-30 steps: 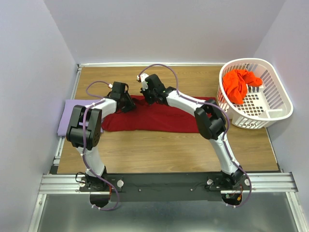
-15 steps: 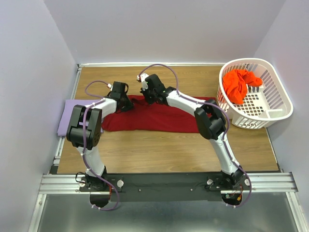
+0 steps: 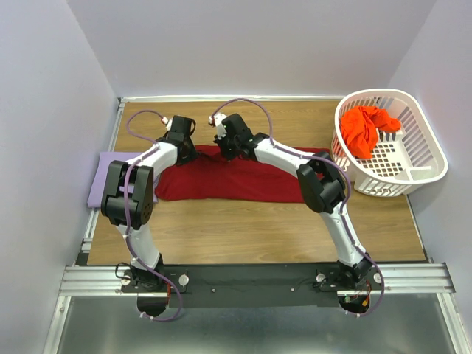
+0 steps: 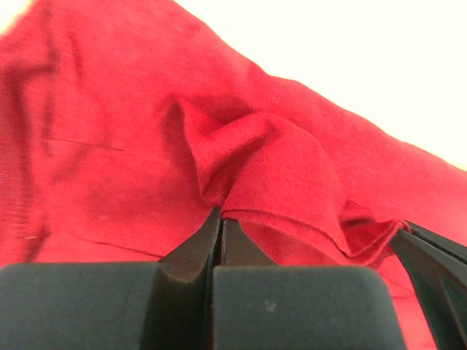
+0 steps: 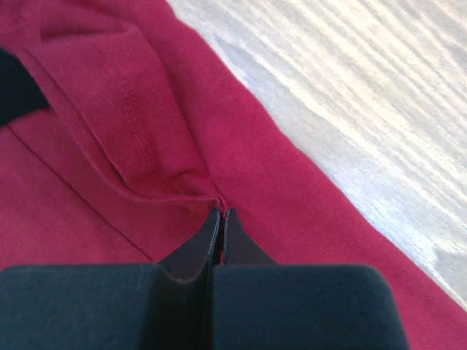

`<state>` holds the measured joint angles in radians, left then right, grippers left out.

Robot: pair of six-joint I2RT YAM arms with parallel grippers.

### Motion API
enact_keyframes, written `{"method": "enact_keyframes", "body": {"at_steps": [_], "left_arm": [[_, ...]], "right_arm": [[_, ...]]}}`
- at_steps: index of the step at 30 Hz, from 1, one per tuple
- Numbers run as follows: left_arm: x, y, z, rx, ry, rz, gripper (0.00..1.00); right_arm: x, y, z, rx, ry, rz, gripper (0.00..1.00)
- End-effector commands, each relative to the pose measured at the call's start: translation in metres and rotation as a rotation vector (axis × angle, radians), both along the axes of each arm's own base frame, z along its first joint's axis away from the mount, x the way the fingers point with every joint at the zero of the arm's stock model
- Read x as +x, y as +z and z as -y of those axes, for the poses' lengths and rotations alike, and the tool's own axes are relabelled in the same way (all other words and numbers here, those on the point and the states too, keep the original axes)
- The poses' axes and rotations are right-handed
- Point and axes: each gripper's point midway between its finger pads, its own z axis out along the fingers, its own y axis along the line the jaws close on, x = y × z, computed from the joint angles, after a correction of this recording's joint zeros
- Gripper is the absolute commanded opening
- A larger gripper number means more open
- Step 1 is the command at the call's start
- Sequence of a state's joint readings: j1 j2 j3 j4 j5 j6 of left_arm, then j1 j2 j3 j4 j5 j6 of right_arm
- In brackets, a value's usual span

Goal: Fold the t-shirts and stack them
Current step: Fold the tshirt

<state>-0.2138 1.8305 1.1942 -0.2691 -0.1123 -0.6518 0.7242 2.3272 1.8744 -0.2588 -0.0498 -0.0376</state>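
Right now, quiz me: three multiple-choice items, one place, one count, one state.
1. Where is the bright orange-red cloth shirt? A in the white plastic lattice basket; B on the floor; C on the wall.
2. How many shirts are visible? A two; B three; C four.
3. The left hand is: A wide open; B shut on the large dark red cloth shirt; C gripping the basket.
Answers: 1 A, it lies bunched inside the basket. 2 B, orange-red, dark red, plus a pale lavender cloth shirt. 3 B, it pinches a red fold.
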Motion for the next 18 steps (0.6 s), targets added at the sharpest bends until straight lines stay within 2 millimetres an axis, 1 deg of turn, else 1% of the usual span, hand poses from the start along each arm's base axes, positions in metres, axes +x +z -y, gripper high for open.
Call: {"method": "enact_keyframes", "body": {"at_steps": [1, 3, 4, 7, 11, 13, 14, 18], "left_arm": [[-0.001, 0.023, -0.026, 0.168, -0.011, 0.014, 0.01], [-0.002, 0.028, -0.033, 0.211, -0.010, 0.016, 0.01], [-0.003, 0.031, -0.039, 0.241, 0.004, 0.019, 0.01], [-0.005, 0.035, -0.049, 0.289, 0.010, 0.019, 0.01], [-0.009, 0.029, -0.055, 0.317, 0.008, -0.005, 0.01], [-0.011, 0.025, -0.057, 0.320, 0.007, -0.016, 0.01], [-0.012, 0.021, -0.057, 0.324, 0.003, -0.024, 0.01], [-0.014, 0.018, -0.056, 0.319, -0.003, -0.030, 0.01]], "right_arm": [[-0.006, 0.018, -0.002, 0.036, 0.044, 0.013, 0.03], [-0.010, 0.024, -0.003, 0.049, 0.060, 0.010, 0.03], [-0.013, 0.023, -0.003, 0.049, 0.066, 0.002, 0.03], [-0.022, 0.025, -0.006, 0.073, 0.102, -0.022, 0.04], [-0.031, 0.028, -0.008, 0.089, 0.127, -0.040, 0.04], [-0.035, 0.026, -0.008, 0.094, 0.141, -0.053, 0.04], [-0.037, 0.029, -0.009, 0.101, 0.149, -0.055, 0.04], [-0.040, 0.025, -0.009, 0.096, 0.157, -0.064, 0.05]]}}
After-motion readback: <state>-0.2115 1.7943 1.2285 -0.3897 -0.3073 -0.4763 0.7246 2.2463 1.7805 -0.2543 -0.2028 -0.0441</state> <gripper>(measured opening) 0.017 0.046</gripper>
